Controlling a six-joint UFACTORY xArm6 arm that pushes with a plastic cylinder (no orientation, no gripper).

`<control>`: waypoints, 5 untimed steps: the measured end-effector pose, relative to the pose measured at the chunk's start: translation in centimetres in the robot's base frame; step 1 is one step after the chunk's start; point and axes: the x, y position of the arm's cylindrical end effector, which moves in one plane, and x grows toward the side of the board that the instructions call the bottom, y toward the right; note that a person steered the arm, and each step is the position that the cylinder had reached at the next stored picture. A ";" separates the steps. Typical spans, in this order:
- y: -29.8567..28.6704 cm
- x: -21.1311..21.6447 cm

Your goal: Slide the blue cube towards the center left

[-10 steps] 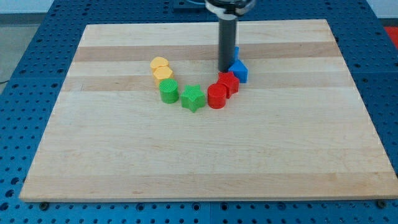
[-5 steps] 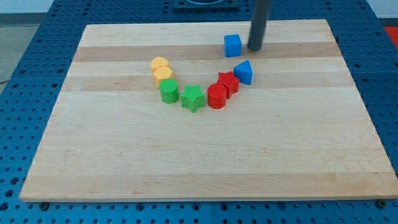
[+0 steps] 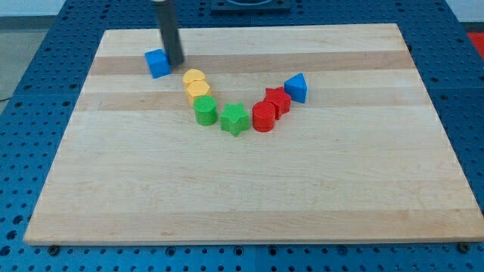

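at the upper left of the frame sits the blue cube, on the board near its top edge and well toward the left side. just to its right stands our tip, touching the cube's right face or a hair off it; the rod hides the seam, so we cannot tell which. we carry no jaws, only a bare rod, so nothing is gripped. the relation that matters: the cube lies left of our tip, while center left lies below and left of the cube, so we judge the next push needs our tip above the cube. further right curve the yellow blocks, green blocks, red blocks and a blue wedge, well apart from the cube.
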 end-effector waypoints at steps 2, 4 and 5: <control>-1.5 0.4; -8.2 1.2; -9.6 0.7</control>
